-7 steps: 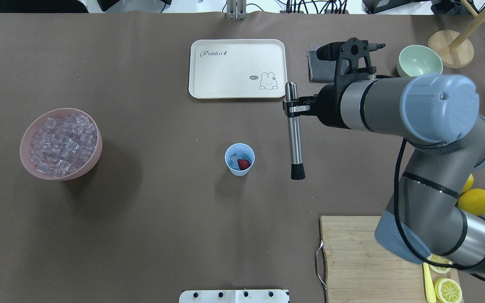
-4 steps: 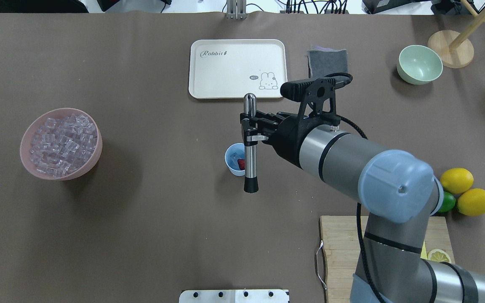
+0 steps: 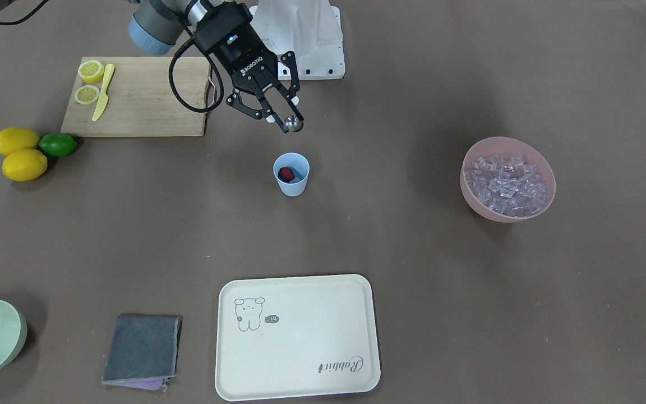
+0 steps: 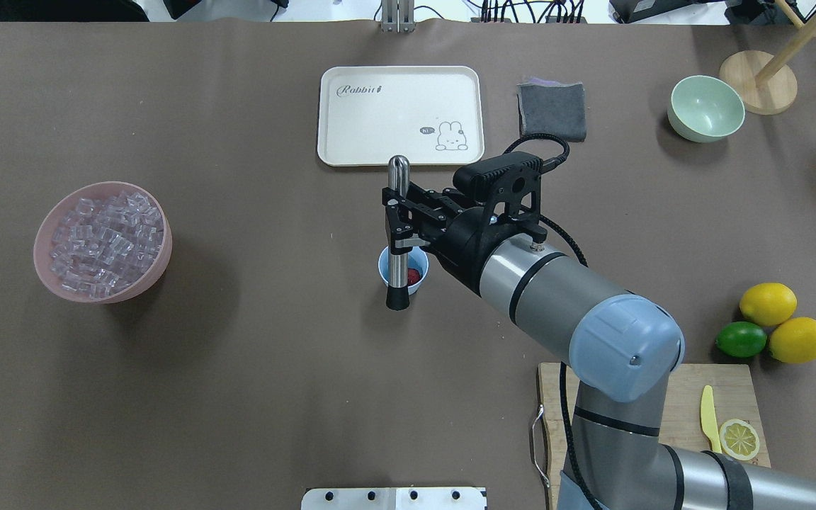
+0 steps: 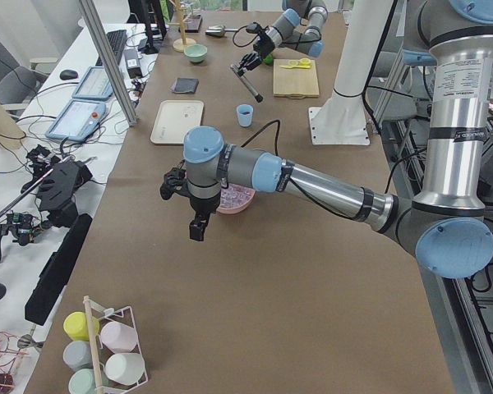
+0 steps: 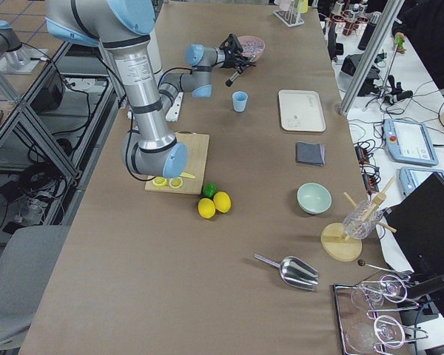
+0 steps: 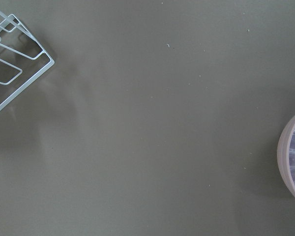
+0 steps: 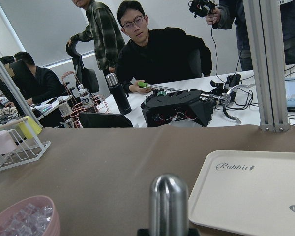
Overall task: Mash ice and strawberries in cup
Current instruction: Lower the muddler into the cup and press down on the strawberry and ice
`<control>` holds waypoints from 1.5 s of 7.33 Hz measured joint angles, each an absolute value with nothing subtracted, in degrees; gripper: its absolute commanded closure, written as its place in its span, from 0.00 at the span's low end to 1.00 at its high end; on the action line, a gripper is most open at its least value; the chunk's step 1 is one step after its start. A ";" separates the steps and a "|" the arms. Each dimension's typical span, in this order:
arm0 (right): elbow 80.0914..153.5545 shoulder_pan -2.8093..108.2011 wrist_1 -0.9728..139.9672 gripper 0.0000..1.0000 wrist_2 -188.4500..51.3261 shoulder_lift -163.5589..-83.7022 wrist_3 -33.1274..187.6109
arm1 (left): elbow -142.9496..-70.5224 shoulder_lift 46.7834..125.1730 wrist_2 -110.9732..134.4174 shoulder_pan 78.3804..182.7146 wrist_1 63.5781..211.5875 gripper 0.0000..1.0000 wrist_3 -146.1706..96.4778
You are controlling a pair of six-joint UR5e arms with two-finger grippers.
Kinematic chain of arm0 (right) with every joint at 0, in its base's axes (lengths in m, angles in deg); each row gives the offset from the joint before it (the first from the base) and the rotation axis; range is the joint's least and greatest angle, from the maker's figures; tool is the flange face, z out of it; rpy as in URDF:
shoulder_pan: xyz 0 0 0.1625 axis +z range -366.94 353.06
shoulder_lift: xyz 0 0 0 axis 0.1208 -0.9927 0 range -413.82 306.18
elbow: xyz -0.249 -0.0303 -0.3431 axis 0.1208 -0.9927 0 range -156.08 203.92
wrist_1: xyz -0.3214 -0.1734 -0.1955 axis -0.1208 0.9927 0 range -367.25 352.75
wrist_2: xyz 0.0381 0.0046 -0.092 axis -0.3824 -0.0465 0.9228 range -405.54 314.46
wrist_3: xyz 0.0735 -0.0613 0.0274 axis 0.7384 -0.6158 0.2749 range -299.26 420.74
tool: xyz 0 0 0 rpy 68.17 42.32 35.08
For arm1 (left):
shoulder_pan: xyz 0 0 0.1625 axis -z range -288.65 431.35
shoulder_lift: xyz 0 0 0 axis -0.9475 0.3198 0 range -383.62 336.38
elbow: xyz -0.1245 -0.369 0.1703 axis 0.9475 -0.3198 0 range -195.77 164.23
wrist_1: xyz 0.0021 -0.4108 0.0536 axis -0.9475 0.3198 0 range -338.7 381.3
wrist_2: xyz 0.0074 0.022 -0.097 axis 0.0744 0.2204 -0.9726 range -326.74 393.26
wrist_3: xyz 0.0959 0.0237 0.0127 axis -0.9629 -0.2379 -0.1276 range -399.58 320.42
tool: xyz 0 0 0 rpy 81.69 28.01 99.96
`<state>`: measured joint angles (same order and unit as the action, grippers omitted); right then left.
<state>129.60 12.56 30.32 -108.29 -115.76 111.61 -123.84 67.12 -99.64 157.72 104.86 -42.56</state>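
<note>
Arms first: your right gripper (image 4: 399, 224) is clamping one steel muddler (image 4: 398, 256), holding it tilted in the air near the cup (image 3: 291, 185). Your left gripper (image 5: 197, 228) is hovering near one pink bowl (image 4: 140, 287), and you cannot tell how its jaws are standing. Ice (image 4: 107, 237) is piling in that bowl, too many cubes to count. That one blue cup is standing mid-table, carrying one strawberry (image 3: 285, 173).
</note>
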 measured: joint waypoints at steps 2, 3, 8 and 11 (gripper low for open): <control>126.57 13.36 28.60 1.00 -106.26 -114.20 109.72 | -123.93 67.11 -100.09 157.67 104.83 0.02 -42.51; 125.72 14.10 28.46 1.00 -106.02 -113.97 109.55 | -123.88 67.09 -100.77 157.67 104.81 0.02 -42.49; 118.40 14.44 21.45 1.00 -106.04 -113.81 109.55 | -123.91 67.05 -101.30 157.66 104.89 0.02 -42.41; 116.89 13.30 20.10 1.00 -106.01 -114.16 109.52 | -123.68 67.08 -101.30 157.66 104.87 0.02 -42.47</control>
<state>116.89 13.30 20.10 -106.01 -114.16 109.52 -123.68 67.08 -101.30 157.66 104.87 -42.47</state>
